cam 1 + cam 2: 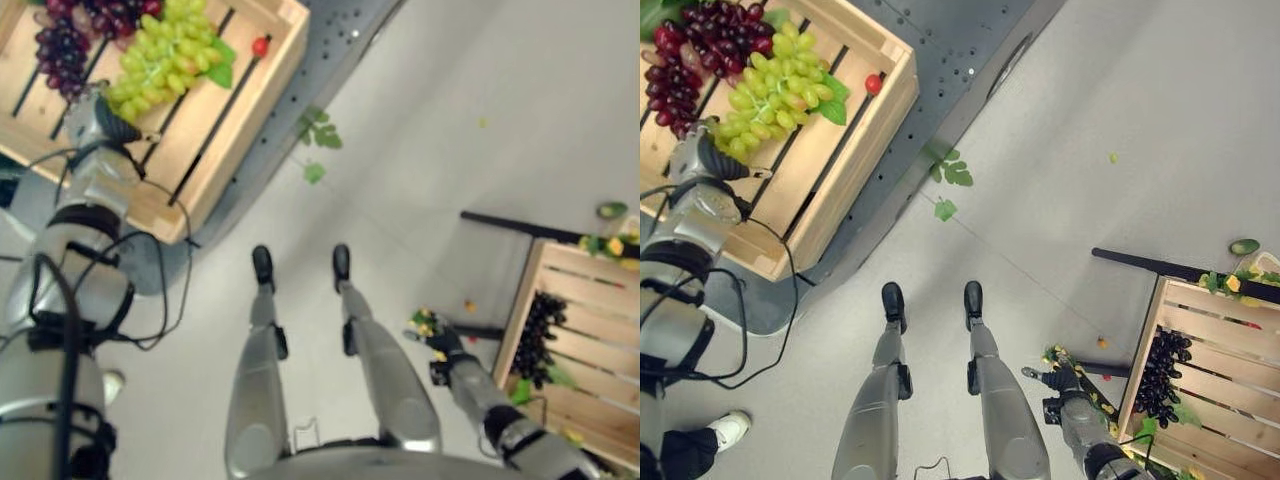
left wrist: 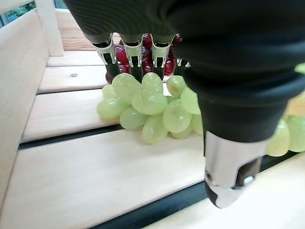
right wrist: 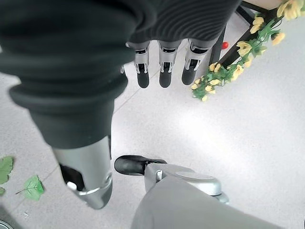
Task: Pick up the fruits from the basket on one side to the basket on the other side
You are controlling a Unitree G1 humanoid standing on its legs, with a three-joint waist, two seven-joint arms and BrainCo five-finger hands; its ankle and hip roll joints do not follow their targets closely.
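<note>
Left hand [image 2: 143,28] hovering, fingers relaxed, over green grapes [image 2: 152,109] in left crate [image 1: 250,110], likely lining up a grasp | right hand [image 3: 162,62] hanging open, empty, near right crate [image 1: 1230,380].

Left hand [image 1: 92,118] at green grapes [image 1: 168,52] in the left crate [image 1: 262,75]; right hand [image 1: 443,343] beside the right crate [image 1: 590,290].

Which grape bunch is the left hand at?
The green bunch: left hand fingertips rest over it. The dark red bunch lies beyond; the black one sits in the other crate.
</note>
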